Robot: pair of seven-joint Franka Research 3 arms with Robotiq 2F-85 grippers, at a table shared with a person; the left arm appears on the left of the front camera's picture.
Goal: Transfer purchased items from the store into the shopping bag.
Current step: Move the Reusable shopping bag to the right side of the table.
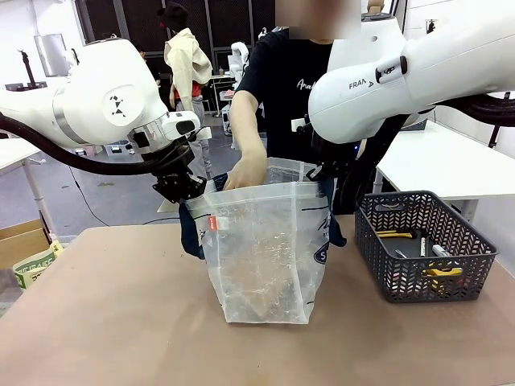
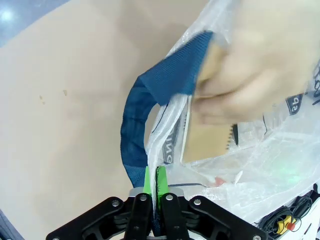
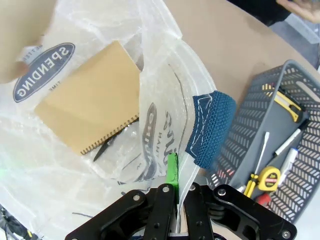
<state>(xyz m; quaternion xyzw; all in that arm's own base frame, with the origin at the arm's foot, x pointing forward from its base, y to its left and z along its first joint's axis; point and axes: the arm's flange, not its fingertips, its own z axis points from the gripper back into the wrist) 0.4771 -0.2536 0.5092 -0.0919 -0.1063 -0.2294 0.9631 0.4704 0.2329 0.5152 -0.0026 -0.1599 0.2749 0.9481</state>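
At table centre, the shopping bag [image 1: 265,257] is stood upright with its mouth pulled wide. Clear film, navy print and an oval logo are seen on the sides. Inside the mouth a tan notebook [image 3: 90,112] with a wire-bound edge is seen, tilted. In the left wrist view its upper part is covered by the person's hand [image 2: 250,65], which is blurred and appears to be gripping it. A thin dark item [image 3: 107,147] is glimpsed under the bound edge; its kind can't be told. In the front view the hand is dipped into the bag's mouth at 12 o'clock.

The rim at the bag's 10 o'clock is pinched by the left gripper [image 1: 181,186]. Its green pads are pressed together on the plastic edge, right by one blue handle [image 2: 135,130], which is looped out to the side. A red tag [image 1: 212,223] is seen just below that corner.

The rim at 2 o'clock is clamped by the right gripper [image 3: 175,172], with its fingers closed on the clear film. The other blue handle [image 3: 210,127] is folded over just beside them.

At the bag's 3 o'clock, near but not touching, the grey basket [image 1: 386,273] is set on the table [image 1: 105,322]; it is lower than the bag. In it are seen a yellow tape measure [image 3: 270,177], a yellow cutter [image 3: 285,100] and a few slim pen-like pieces [image 3: 292,140].
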